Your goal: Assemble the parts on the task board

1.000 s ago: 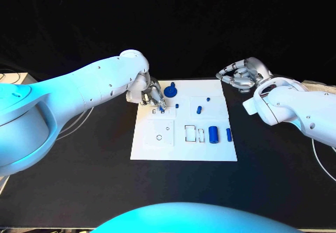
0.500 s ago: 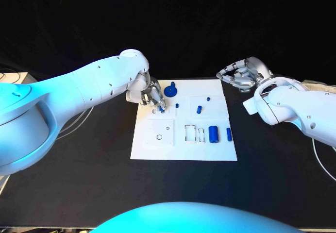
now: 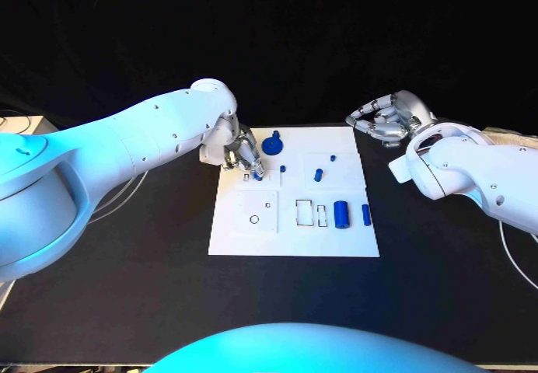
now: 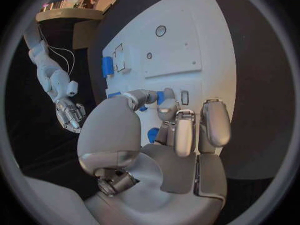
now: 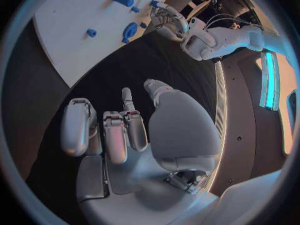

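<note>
The white task board [image 3: 286,229] lies mid-table. My left hand [image 3: 239,152] hangs over its upper left corner and pinches a small blue part [image 4: 160,97] between thumb and a finger, just above a small slot [image 4: 184,97]. A round blue knob [image 3: 273,142] stands close beside that hand. Two short blue pegs [image 3: 319,174] and a tiny one [image 3: 283,168] sit in the board's upper half. A thick blue cylinder [image 3: 342,214] and a thin one [image 3: 367,214] lie at the right of the board. My right hand [image 3: 387,118] hovers off the board's upper right corner, fingers loosely bent, holding nothing.
A raised white panel [image 3: 258,214] with a round hole occupies the board's lower left, with rectangular slots [image 3: 305,213] beside it. Black table [image 3: 124,272] surrounds the board on three sides. In the right wrist view the board [image 5: 69,30] lies well beyond my right hand [image 5: 125,130].
</note>
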